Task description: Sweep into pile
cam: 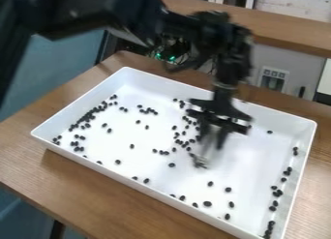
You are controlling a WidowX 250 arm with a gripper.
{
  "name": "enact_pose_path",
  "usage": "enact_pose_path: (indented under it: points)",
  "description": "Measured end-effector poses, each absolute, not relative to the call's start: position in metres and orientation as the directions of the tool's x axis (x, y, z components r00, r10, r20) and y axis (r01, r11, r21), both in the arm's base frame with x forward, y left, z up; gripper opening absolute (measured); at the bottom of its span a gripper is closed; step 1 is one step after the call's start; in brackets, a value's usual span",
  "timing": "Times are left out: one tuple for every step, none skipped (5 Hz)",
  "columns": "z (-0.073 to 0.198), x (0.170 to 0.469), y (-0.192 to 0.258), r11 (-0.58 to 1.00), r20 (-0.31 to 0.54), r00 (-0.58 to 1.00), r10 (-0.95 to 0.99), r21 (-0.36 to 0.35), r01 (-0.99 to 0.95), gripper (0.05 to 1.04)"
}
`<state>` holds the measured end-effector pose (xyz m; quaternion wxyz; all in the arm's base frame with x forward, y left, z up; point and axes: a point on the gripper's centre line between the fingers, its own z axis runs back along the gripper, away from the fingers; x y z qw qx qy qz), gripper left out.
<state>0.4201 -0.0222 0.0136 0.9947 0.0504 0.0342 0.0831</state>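
The black gripper hangs over the middle of the white tray, right of its centre, and is blurred. Below it a pale, blurred thing reaches down near the tray floor; I cannot tell what it is or how it is held. Small dark beans lie scattered in the tray. One band of beans runs along the left side. Loose beans lie just left of the gripper, others near the front edge, and a line of beans follows the right wall.
The tray stands on a brown wooden table, its raised walls enclosing the beans. Behind it runs a wooden ledge, with green-lit electronics beneath the arm. The arm crosses the view from the upper left.
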Motion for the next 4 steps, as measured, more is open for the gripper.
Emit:
enact_pose_path:
  points:
    - [0.011, 0.415, 0.021, 0.966, -0.038, 0.971, 0.237, 0.113, -0.231, 0.391]
    - [0.008, 0.399, 0.063, 0.932, -0.051, 0.942, 0.333, 0.168, -0.321, 0.391]
    - [0.012, 0.380, 0.113, 0.888, -0.046, 0.900, 0.433, 0.195, -0.418, 0.391]
    - [0.019, 0.371, 0.142, 0.877, -0.033, 0.893, 0.449, 0.209, -0.433, 0.391]
